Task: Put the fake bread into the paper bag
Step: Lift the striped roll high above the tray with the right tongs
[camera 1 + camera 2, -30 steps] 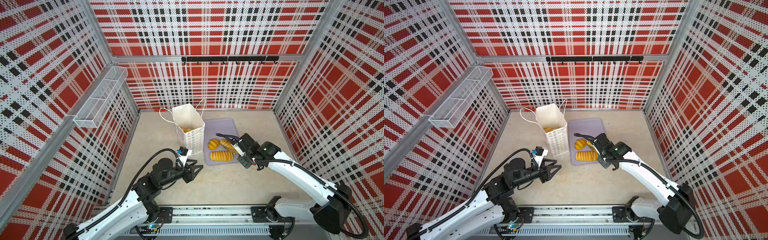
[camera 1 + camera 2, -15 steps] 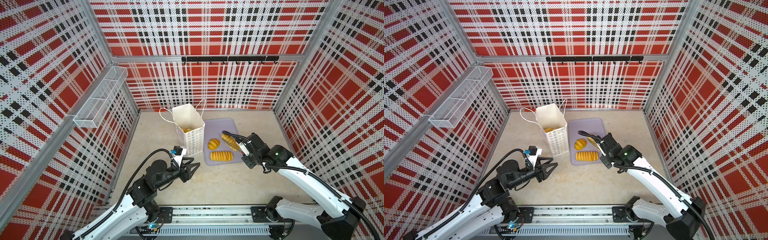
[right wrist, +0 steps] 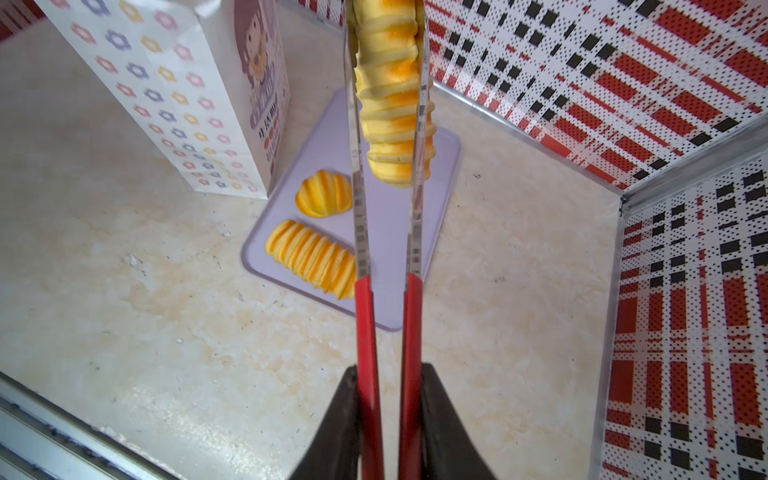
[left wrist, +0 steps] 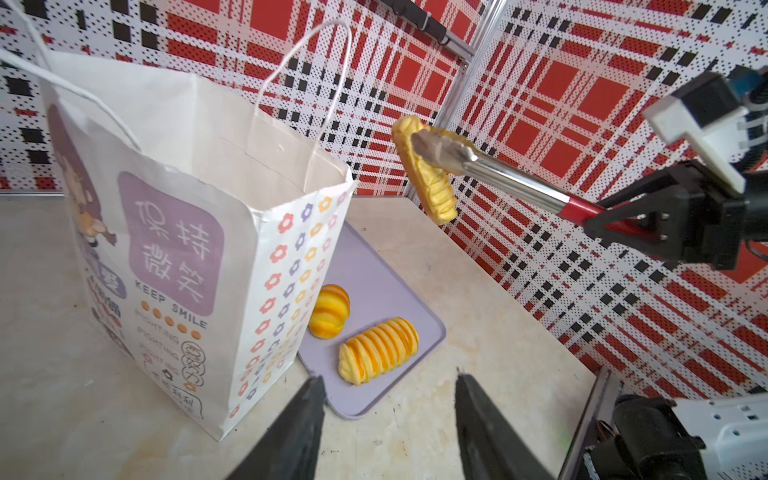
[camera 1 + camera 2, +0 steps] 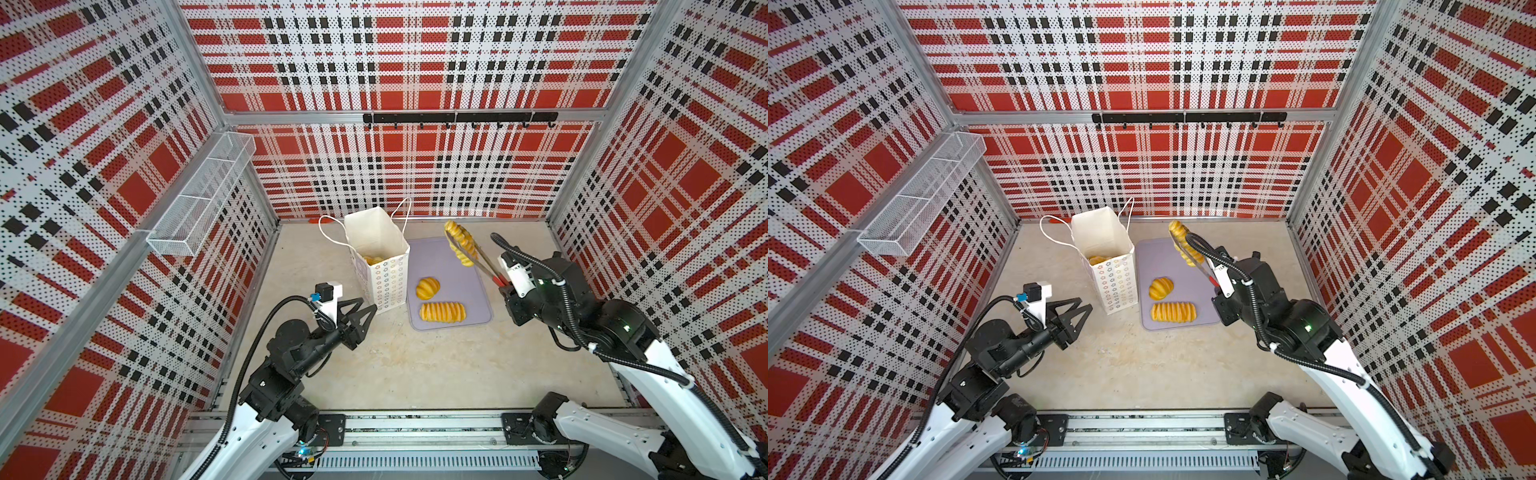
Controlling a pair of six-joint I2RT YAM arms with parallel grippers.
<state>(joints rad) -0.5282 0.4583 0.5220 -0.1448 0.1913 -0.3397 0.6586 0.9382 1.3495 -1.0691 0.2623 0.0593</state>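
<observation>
Right gripper (image 3: pixel 388 372): fingers clamped on red-handled tongs (image 5: pixel 478 262) pinching a ridged loaf (image 5: pixel 459 245) high over the tray (image 5: pixel 469 299), 3 o'clock of the paper bag (image 5: pixel 382 278), probably to clear its rim. Left gripper (image 4: pixel 388 378): fingers apart, empty, high over the desk at the bag's 7 o'clock.

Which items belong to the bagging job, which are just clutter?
In the job:
- paper bag
- bread already inside it
- ridged loaf pinched in the tongs
- right end effector gripping them
- round bun and long loaf waiting on the lilac tray

Just there:
- wire wall basket
- hook rail
- left end effector, open and empty
</observation>
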